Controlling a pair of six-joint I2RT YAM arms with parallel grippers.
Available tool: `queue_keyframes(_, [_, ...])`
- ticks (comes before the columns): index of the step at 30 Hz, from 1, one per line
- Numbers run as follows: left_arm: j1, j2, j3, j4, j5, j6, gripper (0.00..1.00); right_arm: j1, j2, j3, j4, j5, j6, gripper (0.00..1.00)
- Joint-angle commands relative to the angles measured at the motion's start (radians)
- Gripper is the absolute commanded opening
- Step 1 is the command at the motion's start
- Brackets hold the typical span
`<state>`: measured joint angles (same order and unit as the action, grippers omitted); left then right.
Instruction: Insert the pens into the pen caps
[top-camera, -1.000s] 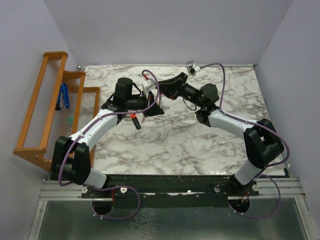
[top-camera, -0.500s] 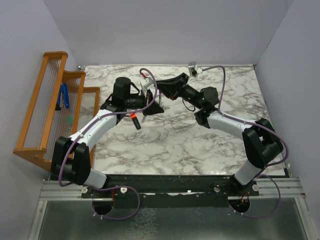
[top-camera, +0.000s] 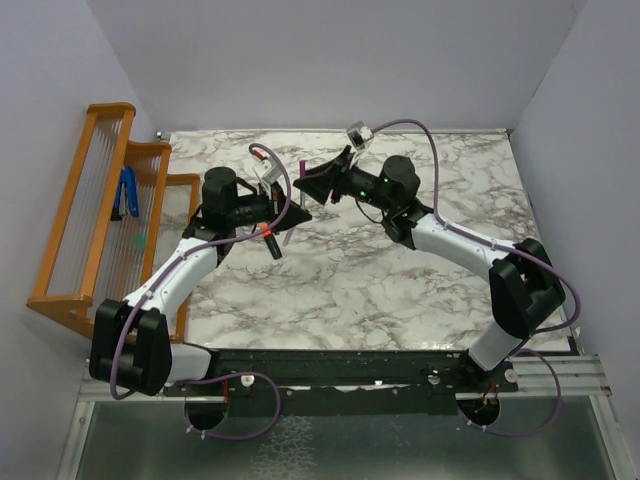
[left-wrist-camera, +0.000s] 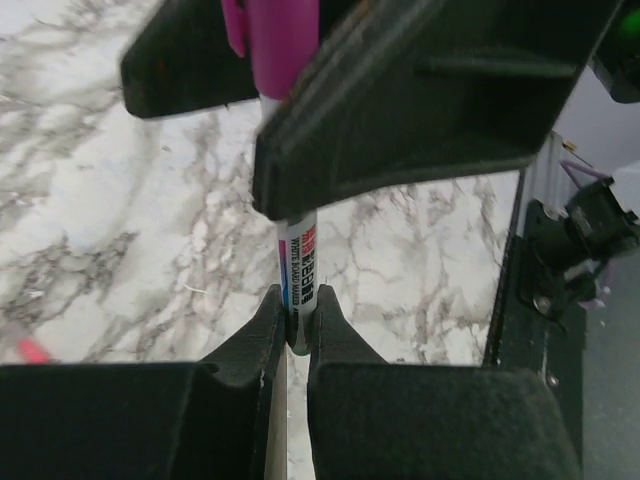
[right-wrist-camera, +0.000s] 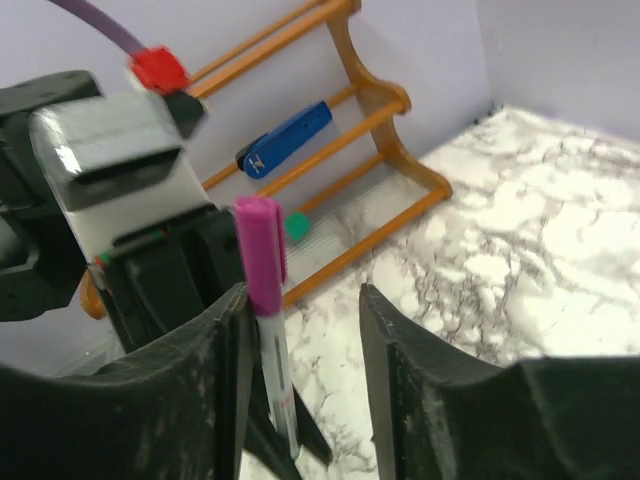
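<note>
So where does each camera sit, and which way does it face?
Top external: above and behind, looking down on the table; left arm and right arm show.
Left wrist: looks along the left pincer, shut on the pen.
Right wrist: looks past the open right pincer toward the rack.
Shared: both wrist views show the magenta cap on that pen.

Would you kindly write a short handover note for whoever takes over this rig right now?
Left pincer: shut on the thin white pen, gripping its barrel.
Right pincer: open, straddling the magenta-purple cap.
Done: that cap sits on the pen's upper end.
Short black marker with orange tip lies on the marble table, apparently uncapped.
Left: set down the capped pen, cap the marker; another, pale pen lies beside it.
</note>
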<state>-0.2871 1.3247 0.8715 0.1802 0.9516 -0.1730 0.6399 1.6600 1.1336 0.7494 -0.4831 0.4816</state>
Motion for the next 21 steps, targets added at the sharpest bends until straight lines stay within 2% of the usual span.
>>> queue_keyframes(1, [0.022, -0.082, -0.030, 0.102, -0.118, 0.014, 0.00, -0.036, 0.003, 0.103, -0.328, 0.032, -0.124, 0.54])
queue_keyframes(4, [0.016, -0.062, -0.025, -0.055, -0.201, 0.037, 0.00, -0.097, 0.004, 0.184, -0.388, 0.035, -0.135, 0.58])
queue_keyframes(6, [0.008, -0.036, -0.010, -0.161, -0.267, 0.060, 0.00, -0.137, -0.023, 0.177, -0.392, 0.054, -0.133, 0.58])
queue_keyframes(9, [-0.010, 0.013, 0.005, -0.282, -0.378, 0.070, 0.00, -0.175, -0.107, 0.098, -0.384, 0.147, -0.144, 0.64])
queue_keyframes(14, [-0.054, 0.165, 0.044, -0.427, -0.642, 0.047, 0.00, -0.192, -0.267, -0.058, -0.422, 0.359, -0.186, 0.77])
queue_keyframes(21, [-0.205, 0.359, 0.184, -0.553, -0.885, 0.046, 0.00, -0.195, -0.369, -0.154, -0.538, 0.452, -0.231, 0.78])
